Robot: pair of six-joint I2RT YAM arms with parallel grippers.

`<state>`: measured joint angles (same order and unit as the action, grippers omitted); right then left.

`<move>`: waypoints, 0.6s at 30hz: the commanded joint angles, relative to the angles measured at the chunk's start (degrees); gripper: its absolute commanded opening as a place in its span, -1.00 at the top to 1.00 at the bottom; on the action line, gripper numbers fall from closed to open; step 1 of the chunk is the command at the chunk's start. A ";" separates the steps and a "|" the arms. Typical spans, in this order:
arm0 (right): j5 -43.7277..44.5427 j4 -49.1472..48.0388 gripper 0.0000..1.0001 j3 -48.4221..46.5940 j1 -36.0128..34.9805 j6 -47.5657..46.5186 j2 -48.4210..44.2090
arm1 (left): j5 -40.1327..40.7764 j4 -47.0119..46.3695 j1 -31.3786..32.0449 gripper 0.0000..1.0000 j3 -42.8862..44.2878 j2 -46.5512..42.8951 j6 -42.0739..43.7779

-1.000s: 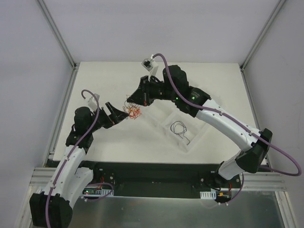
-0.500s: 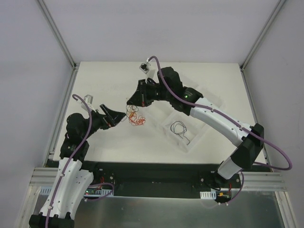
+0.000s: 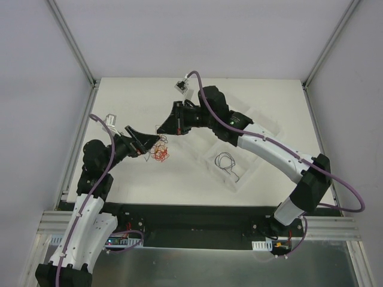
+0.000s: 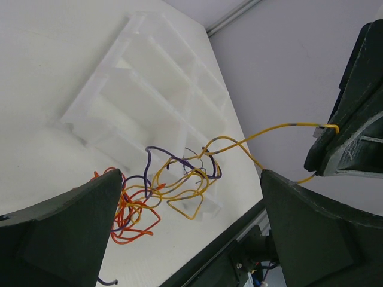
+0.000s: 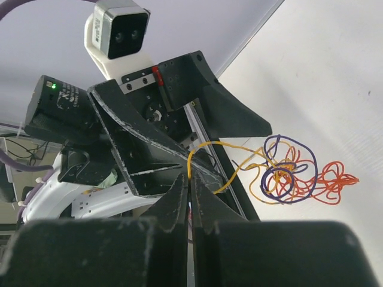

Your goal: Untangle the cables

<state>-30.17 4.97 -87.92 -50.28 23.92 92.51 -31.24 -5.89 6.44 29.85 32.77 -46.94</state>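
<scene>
Since the earlier frame, the left gripper (image 3: 152, 144) had been raised and its fingers spread wider. Its fingers were seen wide apart, with the tangle of red, orange, yellow and purple strands framed between them in the left wrist view. The right gripper (image 5: 189, 190) was pinched tight on a yellow strand (image 5: 210, 144), from which the tangle trailed over the table (image 3: 131, 98), near a white divided tray (image 3: 244, 179). One dark wire (image 3: 225, 161) was lying apart in that tray.
</scene>
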 commanded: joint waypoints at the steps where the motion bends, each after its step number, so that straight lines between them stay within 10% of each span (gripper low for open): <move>1: -2.87 -7.60 1.00 0.64 0.01 4.37 -0.49 | -2.51 -6.15 0.94 -0.98 1.71 2.64 -0.96; 10: -4.28 -14.64 0.99 1.00 -1.57 11.41 1.36 | -3.12 -18.80 3.49 -0.85 0.39 13.62 -0.09; 18: -3.31 -13.15 0.99 -2.34 -1.75 10.71 -0.48 | 13.30 -5.63 2.80 0.13 -3.21 23.90 3.61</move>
<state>-32.45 -5.15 -86.46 -51.66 33.91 94.59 -27.70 -16.58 9.80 29.47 52.16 -45.71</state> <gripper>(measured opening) 0.009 0.511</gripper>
